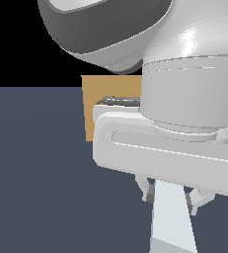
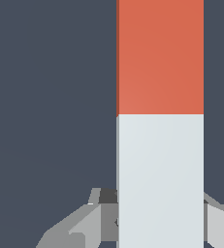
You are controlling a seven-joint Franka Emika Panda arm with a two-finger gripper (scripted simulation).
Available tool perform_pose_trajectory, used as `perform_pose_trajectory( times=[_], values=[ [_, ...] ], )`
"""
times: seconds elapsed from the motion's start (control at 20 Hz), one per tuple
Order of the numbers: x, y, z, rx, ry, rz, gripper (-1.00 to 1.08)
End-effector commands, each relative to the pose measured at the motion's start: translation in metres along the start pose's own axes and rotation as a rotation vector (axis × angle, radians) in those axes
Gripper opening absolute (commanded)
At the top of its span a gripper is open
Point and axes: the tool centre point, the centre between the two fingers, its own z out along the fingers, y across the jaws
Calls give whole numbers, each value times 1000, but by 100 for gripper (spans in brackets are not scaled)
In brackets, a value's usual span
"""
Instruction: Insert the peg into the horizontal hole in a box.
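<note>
While the arm (image 1: pixel 184 94) fills most of the exterior view, the tool (image 1: pixel 171 197) is seen below it, its fingers (image 1: pixel 149 190) set on either side of the pale grey-white half of the peg (image 1: pixel 171 217). From the wrist view the peg (image 2: pixel 160 121) is shown running away from the camera over the dark bench (image 2: pixel 50 97), orange-red half farthest out, with grey fingers (image 2: pixel 91 220) pressed against both flanks of its pale half; the tool is thus clamped on the peg. Behind the arm, part of the tan box (image 1: pixel 98 89) is seen standing on the bench (image 1: pixel 36 173); its hole cannot be made out
</note>
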Motion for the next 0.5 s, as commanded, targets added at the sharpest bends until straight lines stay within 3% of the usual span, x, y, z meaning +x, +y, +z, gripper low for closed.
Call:
perform_pose_trajectory(
  times=[0.0, 0.45],
  values=[
    [30, -4, -13, -3, 0, -98, -100],
    [118, -39, -46, -4, 0, -400, -100]
  ],
)
